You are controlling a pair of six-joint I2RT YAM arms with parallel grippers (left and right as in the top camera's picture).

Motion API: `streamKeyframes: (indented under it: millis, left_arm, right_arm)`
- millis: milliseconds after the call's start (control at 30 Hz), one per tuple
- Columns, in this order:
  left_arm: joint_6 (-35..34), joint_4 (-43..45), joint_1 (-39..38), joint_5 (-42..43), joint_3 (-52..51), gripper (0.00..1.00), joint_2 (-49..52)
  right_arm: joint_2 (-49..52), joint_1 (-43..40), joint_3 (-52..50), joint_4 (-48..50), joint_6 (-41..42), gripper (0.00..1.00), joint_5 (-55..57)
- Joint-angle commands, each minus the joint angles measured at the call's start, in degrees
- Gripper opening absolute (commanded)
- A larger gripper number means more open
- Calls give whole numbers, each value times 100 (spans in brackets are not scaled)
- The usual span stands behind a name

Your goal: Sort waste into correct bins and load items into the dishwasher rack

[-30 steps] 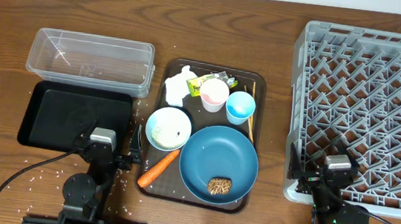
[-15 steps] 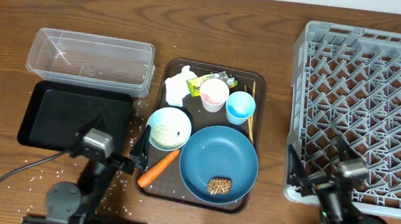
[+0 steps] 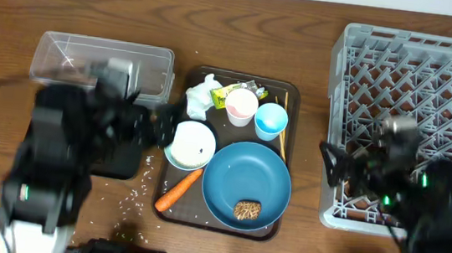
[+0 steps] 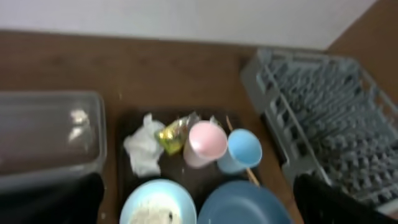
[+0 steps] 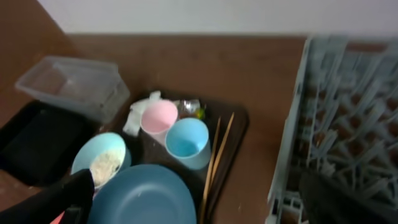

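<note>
Nothing is sorted yet: carrot (image 3: 178,190), tissue (image 3: 200,97) and blue dish (image 3: 242,174) sit on the brown tray (image 3: 294,96), the rack (image 3: 431,97) is bare, and left hand (image 4: 199,202) and right hand (image 5: 199,202) gape wide, empty.

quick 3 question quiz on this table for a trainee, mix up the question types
1. Which cup stands nearer the rack: the pink cup or the blue cup?
2. True or false: the carrot lies in the bowl.
3. The brown lump sits in: A the bowl, B the dish, C the rack.

Key
1. the blue cup
2. false; it lies outside the bowl, beside the dish
3. B
</note>
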Motion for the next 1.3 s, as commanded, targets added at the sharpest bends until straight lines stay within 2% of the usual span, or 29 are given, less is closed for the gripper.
streamKeyframes:
  millis: [0, 167, 267, 333, 433, 533, 633, 700, 800, 867, 1000, 1167, 1267]
  left_arm:
    - [-9, -260, -87, 238, 584, 98, 846]
    - [-581, 63, -107, 855, 632, 98, 1790]
    - [-514, 348, -160, 1246, 632, 98, 2190]
    - [-459, 393, -297, 951, 632, 98, 2420]
    - [-457, 380, -619, 57, 632, 98, 2747]
    - [-455, 433, -1025, -632, 632, 99, 3088]
    - [-457, 531, -1471, -1290, 632, 90, 3464]
    - [-457, 612, -1727, -1792, 632, 80, 3709]
    - [-459, 859, -2017, -2503, 632, 78, 4146]
    - [-461, 1113, -2076, -2496, 629, 78, 4406]
    - [-535, 1438, -2094, -2496, 632, 71, 4809]
    - [-662, 1731, -2096, -2387, 629, 46, 5075]
    - [-713, 1829, -2094, -2264, 629, 38, 5134]
  right_arm:
    - [748, -76, 612, -203, 66, 99, -186]
    - [1414, -79, 763, -201, 68, 99, -811]
    - [1576, -83, 763, -238, 304, 99, -605]
    - [1600, -94, 763, -269, 1051, 99, 37]
    - [1572, -129, 763, -413, 2022, 99, 918]
    - [1572, -138, 763, -483, 2179, 99, 1104]
    - [1572, -138, 763, -577, 2186, 99, 1104]
    - [1572, -138, 763, -669, 2186, 99, 1104]
    - [1572, -138, 763, -866, 2186, 99, 1102]
    - [1572, -138, 761, -1012, 2184, 99, 1102]
    - [1572, -138, 761, -1270, 2181, 99, 1102]
    - [1572, -138, 758, -1436, 2164, 99, 1102]
    - [1572, -138, 758, -1445, 2164, 99, 1102]
